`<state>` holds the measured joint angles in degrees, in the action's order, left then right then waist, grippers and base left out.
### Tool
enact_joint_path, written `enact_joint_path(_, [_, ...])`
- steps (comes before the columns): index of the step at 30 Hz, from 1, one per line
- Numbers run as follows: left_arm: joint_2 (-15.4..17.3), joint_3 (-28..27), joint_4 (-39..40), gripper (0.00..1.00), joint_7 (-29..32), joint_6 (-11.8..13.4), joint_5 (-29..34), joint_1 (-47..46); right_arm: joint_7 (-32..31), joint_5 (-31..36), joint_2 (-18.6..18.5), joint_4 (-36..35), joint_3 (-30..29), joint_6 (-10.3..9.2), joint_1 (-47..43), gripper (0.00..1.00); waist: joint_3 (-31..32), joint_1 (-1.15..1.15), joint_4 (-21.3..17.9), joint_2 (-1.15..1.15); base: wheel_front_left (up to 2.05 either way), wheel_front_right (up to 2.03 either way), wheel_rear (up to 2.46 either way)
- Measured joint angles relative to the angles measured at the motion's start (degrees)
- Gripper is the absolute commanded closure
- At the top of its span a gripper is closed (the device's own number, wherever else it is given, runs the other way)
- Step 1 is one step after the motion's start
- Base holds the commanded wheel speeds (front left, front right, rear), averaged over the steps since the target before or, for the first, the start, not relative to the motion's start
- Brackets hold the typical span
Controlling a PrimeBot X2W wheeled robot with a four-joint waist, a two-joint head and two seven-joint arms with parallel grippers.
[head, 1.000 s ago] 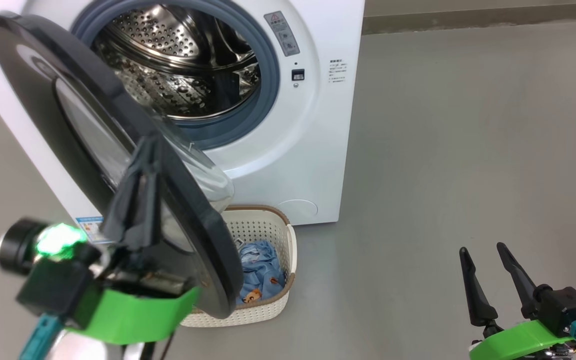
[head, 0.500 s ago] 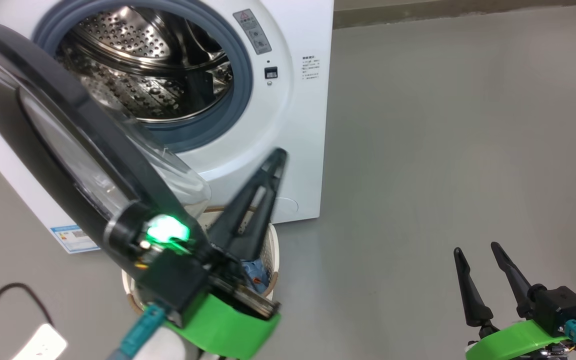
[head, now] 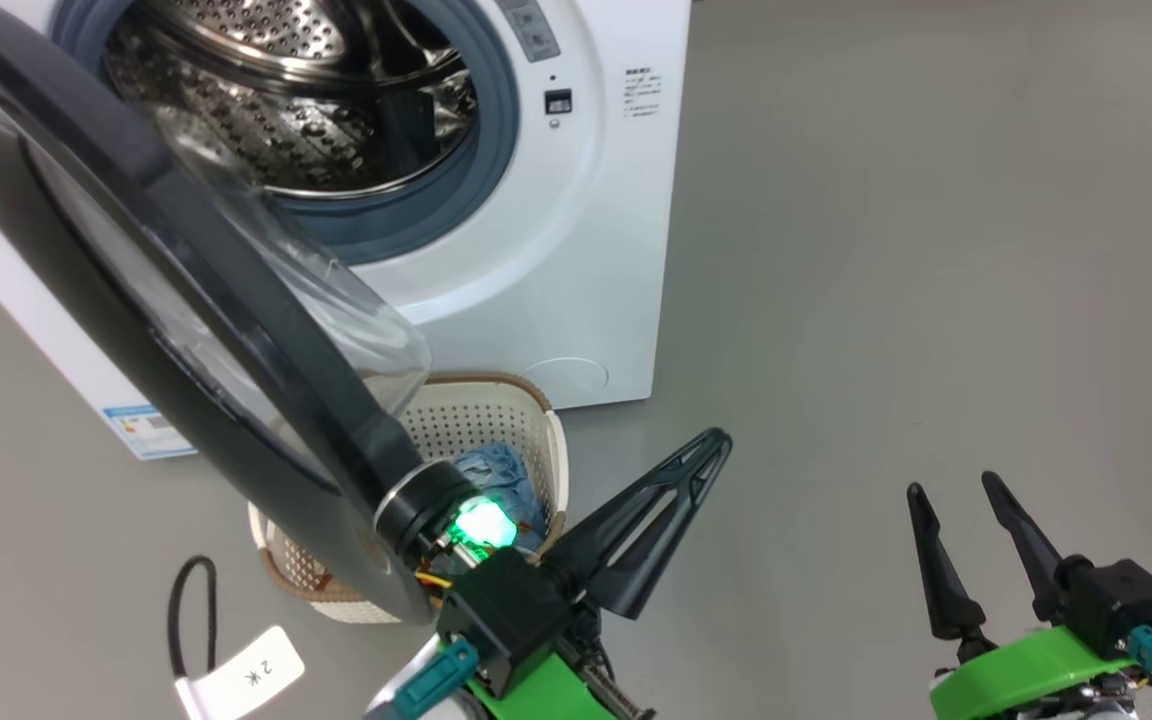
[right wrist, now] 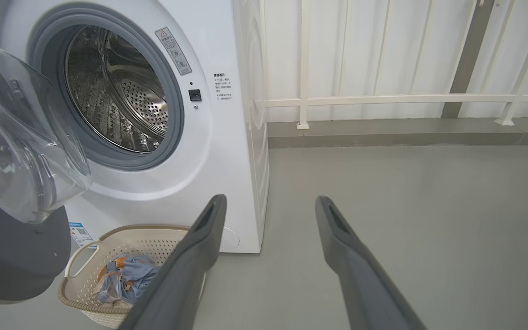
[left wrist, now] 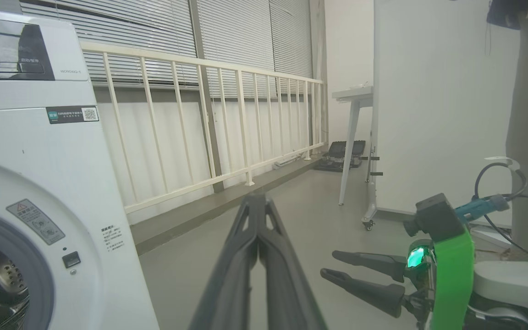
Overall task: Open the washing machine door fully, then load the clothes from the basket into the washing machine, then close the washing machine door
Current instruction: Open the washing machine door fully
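Black-ringed round glass washing machine door (head: 306,390): swung out, left. Left end effector (head: 711,447): fingers together, empty. Right end effector (head: 951,487): fingers apart, empty.

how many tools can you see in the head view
2: the left tool, shut, just right of the basket; the right tool, open, at lower right.
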<state>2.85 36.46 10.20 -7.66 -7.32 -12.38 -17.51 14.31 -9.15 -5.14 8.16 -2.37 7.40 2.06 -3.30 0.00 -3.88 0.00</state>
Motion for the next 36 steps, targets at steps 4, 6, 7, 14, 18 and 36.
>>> enact_joint_path(4, [0.69,-0.19,-2.61,1.0,-0.56,0.02,-0.09,0.33,0.0,-0.01,-0.01,0.2,0.38,0.0,0.98,0.0,-0.4,0.0,1.03,0.0,0.0,0.0,0.0])
enact_joint_path(6, [1.14,-0.24,-3.75,1.0,-0.94,0.09,-0.14,1.04,0.0,-0.01,-0.07,0.29,0.3,0.0,1.06,0.0,-0.45,0.0,1.6,0.0,0.0,0.0,0.0])
enact_joint_path(7, [1.33,-0.24,-4.46,1.0,-0.94,0.09,-0.15,1.42,0.0,-0.01,-0.11,0.29,0.32,0.0,1.09,0.0,-0.44,0.01,1.89,0.0,0.0,0.0,0.0])
enact_joint_path(14, [1.8,-0.33,-7.79,1.0,-1.85,0.6,-1.25,3.39,0.0,-0.01,-0.42,0.59,0.22,0.0,1.14,0.0,-0.17,0.0,3.49,0.0,0.0,0.0,0.0])
enact_joint_path(18, [2.12,-1.52,-11.02,1.0,-2.49,1.55,-2.08,3.59,0.0,-0.01,-0.43,0.75,0.25,0.0,1.17,0.0,0.12,0.0,3.92,0.0,0.0,0.0,0.0])
enact_joint_path(36, [1.58,-4.04,-17.03,1.0,-4.53,4.04,-3.63,2.18,0.0,-0.54,-0.58,1.29,0.62,0.0,1.16,0.0,-0.09,0.0,4.16,0.0,0.0,0.0,0.0])
